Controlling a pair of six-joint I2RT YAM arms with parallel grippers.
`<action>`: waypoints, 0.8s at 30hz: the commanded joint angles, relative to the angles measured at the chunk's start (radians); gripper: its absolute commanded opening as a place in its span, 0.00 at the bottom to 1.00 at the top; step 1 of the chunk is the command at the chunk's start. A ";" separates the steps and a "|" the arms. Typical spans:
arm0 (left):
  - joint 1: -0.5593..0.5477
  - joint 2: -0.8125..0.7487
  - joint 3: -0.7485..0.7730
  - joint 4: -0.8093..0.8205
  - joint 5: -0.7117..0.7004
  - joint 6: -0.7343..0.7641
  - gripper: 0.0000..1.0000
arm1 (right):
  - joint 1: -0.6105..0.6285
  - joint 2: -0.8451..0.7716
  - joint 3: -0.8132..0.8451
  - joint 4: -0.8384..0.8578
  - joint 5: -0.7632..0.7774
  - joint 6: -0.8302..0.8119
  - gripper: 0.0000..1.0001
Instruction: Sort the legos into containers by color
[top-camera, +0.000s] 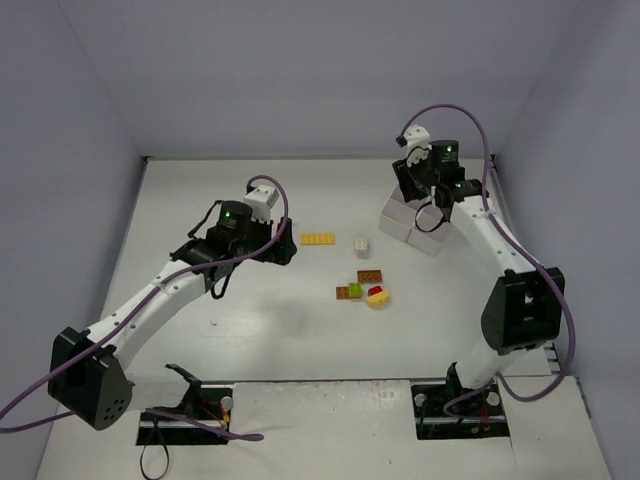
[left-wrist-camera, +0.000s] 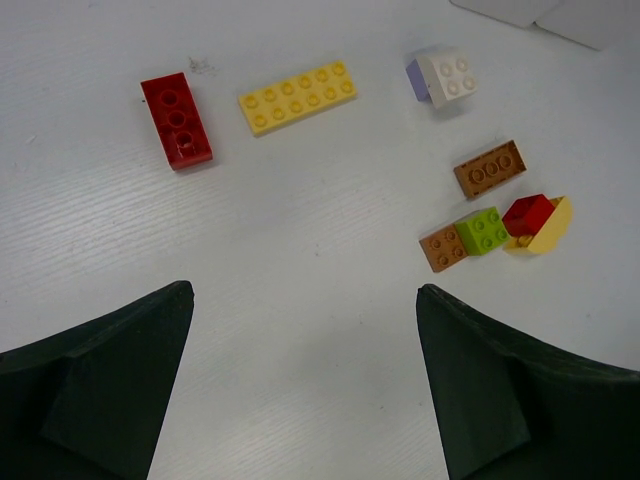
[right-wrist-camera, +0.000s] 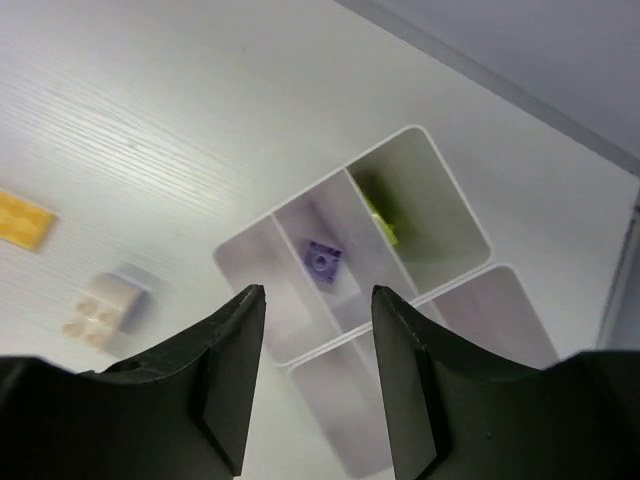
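Observation:
The white divided tray (right-wrist-camera: 500, 310) sits at the back right (top-camera: 400, 222). My right gripper (right-wrist-camera: 318, 292) hangs open and empty just above it (top-camera: 420, 205). A lavender brick (right-wrist-camera: 322, 262) lies in one compartment and a lime green brick (right-wrist-camera: 382, 220) in the one beside it. My left gripper (left-wrist-camera: 305, 292) is open wide over bare table (top-camera: 280, 250). Ahead of it lie a red brick (left-wrist-camera: 176, 120), a yellow plate (left-wrist-camera: 298, 97), a white brick on a lavender one (left-wrist-camera: 443, 78), a brown brick (left-wrist-camera: 490, 168), a lime brick (left-wrist-camera: 482, 230) on a brown one (left-wrist-camera: 443, 248), and a red brick (left-wrist-camera: 528, 213) on a yellow piece (left-wrist-camera: 548, 228).
The loose bricks cluster mid-table, from the yellow plate (top-camera: 318, 238) to the red-on-yellow pair (top-camera: 378, 295). Grey walls close in the table at the back and both sides. The tray stands close to the right wall.

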 joint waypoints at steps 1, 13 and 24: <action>0.000 0.016 0.046 -0.026 -0.032 -0.062 0.86 | 0.063 -0.120 -0.054 0.058 0.007 0.269 0.43; 0.012 0.008 0.021 -0.056 -0.109 -0.142 0.86 | 0.333 -0.105 -0.227 0.022 0.148 0.736 0.54; 0.017 0.003 0.004 -0.086 -0.095 -0.146 0.86 | 0.347 0.079 -0.178 0.019 0.277 0.845 0.53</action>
